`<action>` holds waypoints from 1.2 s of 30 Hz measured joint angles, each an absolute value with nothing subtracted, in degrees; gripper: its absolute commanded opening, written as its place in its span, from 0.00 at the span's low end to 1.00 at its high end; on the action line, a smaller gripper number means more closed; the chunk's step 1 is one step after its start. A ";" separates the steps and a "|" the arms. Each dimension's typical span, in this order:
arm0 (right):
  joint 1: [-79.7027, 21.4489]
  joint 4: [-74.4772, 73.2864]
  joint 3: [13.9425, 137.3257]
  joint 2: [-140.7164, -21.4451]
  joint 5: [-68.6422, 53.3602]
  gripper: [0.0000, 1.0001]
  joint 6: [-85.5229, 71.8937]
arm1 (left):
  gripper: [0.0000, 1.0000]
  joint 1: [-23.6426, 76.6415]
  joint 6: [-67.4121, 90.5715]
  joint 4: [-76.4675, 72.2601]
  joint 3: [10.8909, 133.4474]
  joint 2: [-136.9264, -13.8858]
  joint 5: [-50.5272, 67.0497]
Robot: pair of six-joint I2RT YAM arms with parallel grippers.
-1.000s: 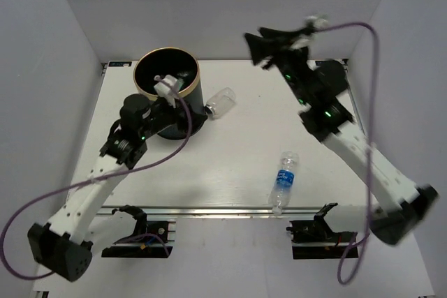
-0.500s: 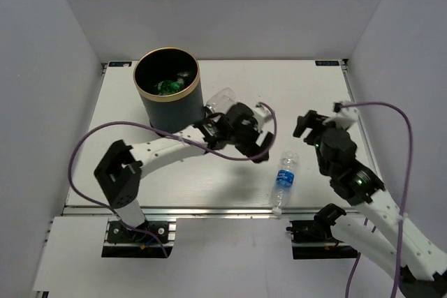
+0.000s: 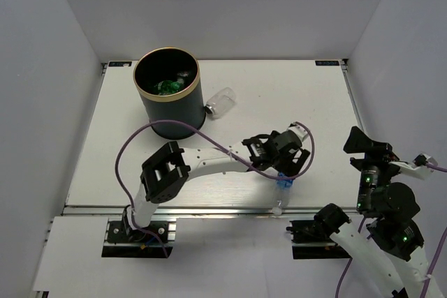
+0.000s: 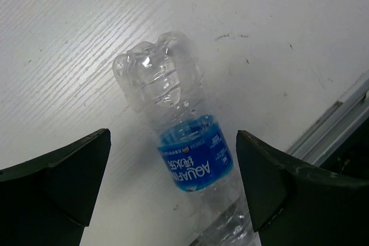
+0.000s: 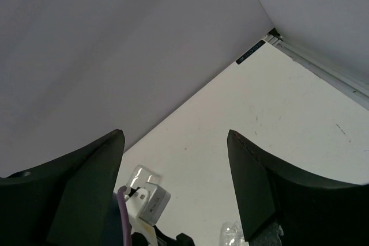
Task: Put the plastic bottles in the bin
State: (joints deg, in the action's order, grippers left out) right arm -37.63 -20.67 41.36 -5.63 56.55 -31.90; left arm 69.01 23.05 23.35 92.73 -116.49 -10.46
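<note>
The left arm [image 3: 209,164] reaches across the bench [image 3: 293,95] to a clear bottle with a blue label [image 4: 195,162]. This bottle lies on its side near the front edge. The left jaws are wide apart, one on each side of the bottle, and do not touch it. The right jaws are apart too and hold nothing, at the right side of the bench. The bin [image 3: 171,118] stands at the far left with a green bottle [image 3: 165,87] inside. A wider clear bottle [image 3: 221,100] lies just beside the bin.
</note>
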 measured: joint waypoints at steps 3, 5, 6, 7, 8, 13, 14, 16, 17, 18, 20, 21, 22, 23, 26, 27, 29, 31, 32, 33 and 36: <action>-37.63 -21.28 41.30 -5.54 56.64 0.77 -32.67 | 1.00 69.82 25.19 23.62 94.70 -118.83 -13.54; -37.63 -21.32 41.21 -5.32 56.64 0.77 -32.86 | 1.00 69.93 26.76 25.04 97.49 -121.51 -15.09; -37.63 -21.32 41.06 -5.08 56.62 0.77 -32.88 | 1.00 69.95 27.38 25.76 98.98 -122.91 -15.68; -37.63 -21.32 40.84 -4.73 56.60 0.77 -32.88 | 1.00 70.02 28.01 26.63 100.42 -124.27 -16.19; -37.63 -21.30 40.62 -4.34 56.47 0.77 -32.88 | 1.00 70.04 28.62 27.42 101.82 -125.69 -16.69; -37.63 -21.30 40.27 -3.01 56.18 0.77 -32.88 | 1.00 70.24 31.33 30.13 104.05 -129.97 -18.24; -37.63 -21.30 40.27 -2.74 56.16 0.77 -32.88 | 0.98 70.32 31.81 30.87 104.38 -130.67 -18.63; -37.63 -21.26 40.27 -2.26 55.96 0.77 -32.86 | 0.94 70.52 32.51 32.25 105.14 -131.81 -19.16; -37.63 -21.26 40.27 -2.04 55.94 0.77 -32.86 | 0.88 70.61 32.64 32.60 105.38 -132.14 -19.57; -37.63 -21.26 40.27 -1.80 55.75 0.77 -32.84 | 0.84 70.63 32.99 32.82 105.60 -132.27 -19.79; -37.63 -21.17 40.27 -1.45 55.55 0.76 -32.84 | 0.63 70.63 33.28 33.10 105.91 -132.33 -20.12; -37.63 -21.10 40.27 -1.34 55.48 0.76 -32.82 | 0.52 70.63 33.47 33.08 105.93 -132.33 -20.21; -37.63 -21.06 40.27 -1.26 55.33 0.73 -32.77 | 0.42 70.63 33.39 33.10 105.97 -132.33 -20.53; -37.63 -21.06 40.27 -1.19 55.27 0.71 -32.64 | 0.23 70.63 33.04 33.15 106.08 -132.22 -20.91; -37.63 -20.93 40.25 -1.17 54.87 0.61 -32.38 | 0.05 70.63 32.03 33.56 106.08 -131.33 -21.96; -37.63 -20.86 40.18 -1.17 54.70 0.59 -32.32 | 0.03 70.63 31.83 33.63 106.04 -130.63 -22.35; -37.63 -20.43 39.81 -1.17 54.00 0.55 -31.99 | 0.03 70.57 30.92 34.04 105.51 -128.29 -23.27; -37.63 -19.84 39.24 -1.17 52.93 0.54 -31.31 | 0.03 70.24 29.76 33.89 103.90 -124.07 -24.69; -37.63 -19.51 38.94 -1.17 52.29 0.52 -31.03 | 0.02 70.17 29.04 33.87 102.83 -121.23 -25.78; -37.63 -19.22 38.70 -1.17 51.55 0.50 -30.68 | 0.02 70.11 28.18 33.85 102.00 -118.32 -26.98; -37.63 -18.31 38.41 -1.74 49.10 0.50 -29.56 | 0.02 69.69 25.32 32.01 99.31 -107.94 -31.99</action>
State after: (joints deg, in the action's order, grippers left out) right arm -37.63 -18.31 38.41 -1.74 49.10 -29.56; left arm 69.69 25.32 32.01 99.31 -107.94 -31.99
